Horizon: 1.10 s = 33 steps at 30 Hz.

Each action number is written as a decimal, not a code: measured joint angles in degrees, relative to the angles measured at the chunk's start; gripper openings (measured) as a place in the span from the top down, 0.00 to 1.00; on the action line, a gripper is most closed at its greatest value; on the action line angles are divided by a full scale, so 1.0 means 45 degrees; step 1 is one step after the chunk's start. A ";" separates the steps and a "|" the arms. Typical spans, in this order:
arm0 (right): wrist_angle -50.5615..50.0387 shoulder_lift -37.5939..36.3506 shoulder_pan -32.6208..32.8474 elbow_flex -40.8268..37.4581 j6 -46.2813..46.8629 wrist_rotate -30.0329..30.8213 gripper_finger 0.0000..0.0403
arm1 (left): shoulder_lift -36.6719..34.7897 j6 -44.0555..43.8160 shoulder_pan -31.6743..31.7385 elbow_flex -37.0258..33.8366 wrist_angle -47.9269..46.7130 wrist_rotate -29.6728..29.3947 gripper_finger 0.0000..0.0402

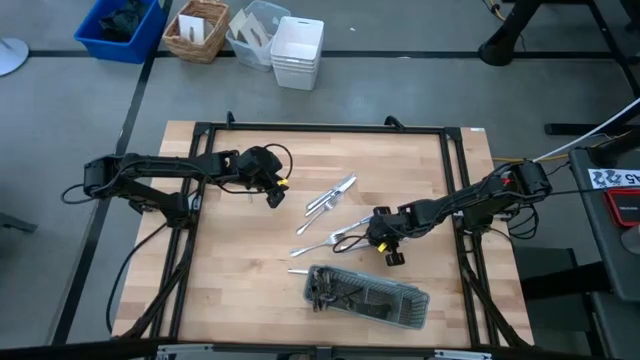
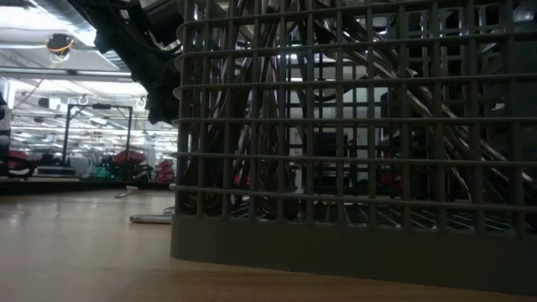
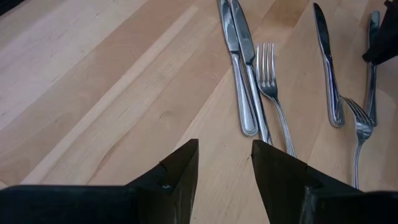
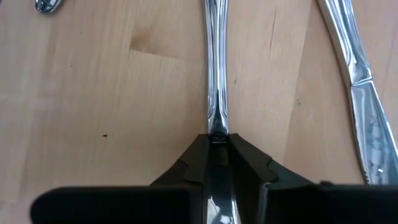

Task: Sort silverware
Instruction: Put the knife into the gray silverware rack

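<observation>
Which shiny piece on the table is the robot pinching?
The one between the right pincer's fingers: a slim handle running straight out from them. The knife beside it lies untouched.

Pale wooden table top [image 3: 112, 93]: smooth boards, visible grain, soft sheen.
Slim silver-coloured metal silverware [image 3: 245, 68]: polished, mirror-bright.
Long dark grey mesh tray [image 2: 352, 243]: matt, plastic-looking lattice.
Dark gripper fingers [image 3: 171, 177]: matt black, plastic-looking, smooth faces.
Woven basket [image 1: 196, 30]: rough wicker look.
</observation>
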 joint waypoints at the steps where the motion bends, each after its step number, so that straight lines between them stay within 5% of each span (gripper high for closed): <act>1: 0.0000 -0.0005 -0.0004 0.0000 0.0000 0.0005 0.88 | 0.0000 0.0000 0.0000 0.0000 0.0000 0.0000 0.64; 19: -0.0039 -0.0030 0.0000 -0.0002 0.0089 0.0860 0.88 | 0.0000 -0.0109 0.0000 0.0005 0.0000 0.0000 0.64; 33: -0.0049 -0.0051 -0.0019 0.0001 0.0466 -0.0079 0.90 | 0.0000 -0.0141 0.0000 0.0005 0.0000 0.0000 0.64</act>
